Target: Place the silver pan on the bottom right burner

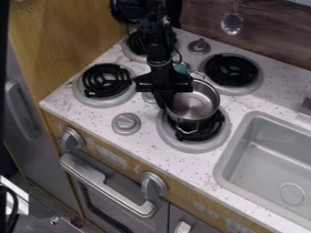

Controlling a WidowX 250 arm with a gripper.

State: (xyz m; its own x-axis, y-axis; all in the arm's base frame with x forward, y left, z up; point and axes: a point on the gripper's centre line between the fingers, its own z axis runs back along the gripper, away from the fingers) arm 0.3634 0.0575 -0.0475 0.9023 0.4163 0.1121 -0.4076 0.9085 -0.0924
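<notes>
End effector (164,105) is pointing down at pan's L side, centre of stove, tips right at/over the L rim. Can't tell how far open it is, nor whether it's got the rim gripped or is just up against it. Black arm (157,45) comes in from top edge, upright-ish.

Silver pan (197,103): over btm R burner (193,144), set toward the back, so front part of black coil shows. Open side up, inside visible, w/ one wire handle at back & one at front, front one over the coil. Can't tell if base is fully down on it.

Nearby: silver knob (126,123) on tabletop (146,144), L of that burner; btm L burner (104,82) beyond it; sink (267,159) to the R.
</notes>
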